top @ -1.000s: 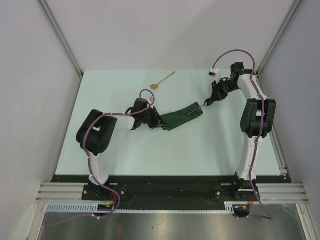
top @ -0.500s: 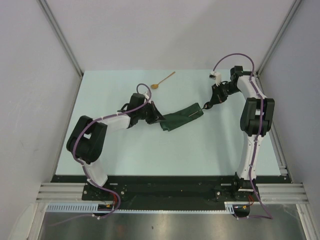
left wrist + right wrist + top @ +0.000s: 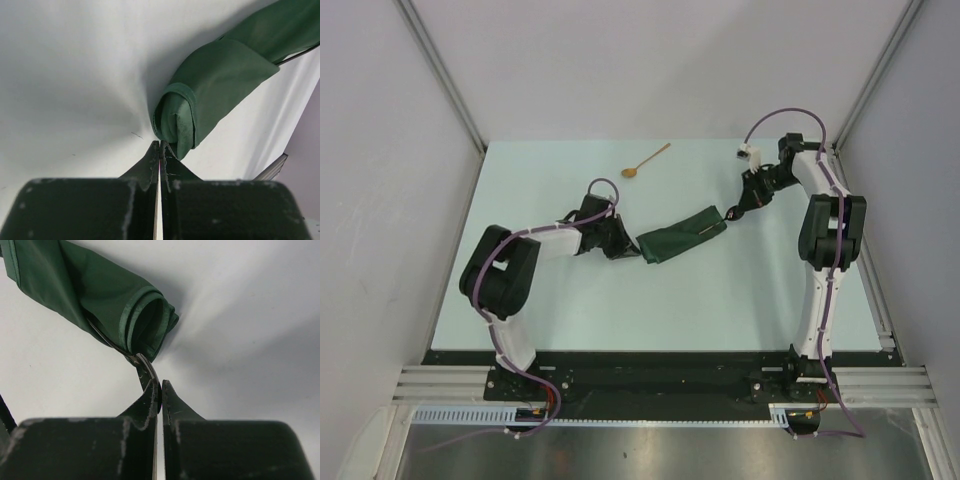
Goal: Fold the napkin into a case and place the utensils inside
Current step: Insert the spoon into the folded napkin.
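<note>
The case (image 3: 680, 233) lies loose on the worktop (image 3: 740, 300). My worry is that pushing the black spoon (image 3: 141, 369) deeper drags the cloth along or opens its rolled mouth, and the bowl could also slip from the grip. My right claw (image 3: 160, 387), pressed together, appears to pinch that spoon's end right at the case's right mouth. My left claw (image 3: 160, 146), pressed together on nothing, sits just beside the case's left end. The gold spoon (image 3: 646, 160) lies well beyond the case's far side.

Pale green tabletop (image 3: 570, 310), white walls (image 3: 650, 60) behind and beside, brushed metal sheet (image 3: 660, 455) at near edge
</note>
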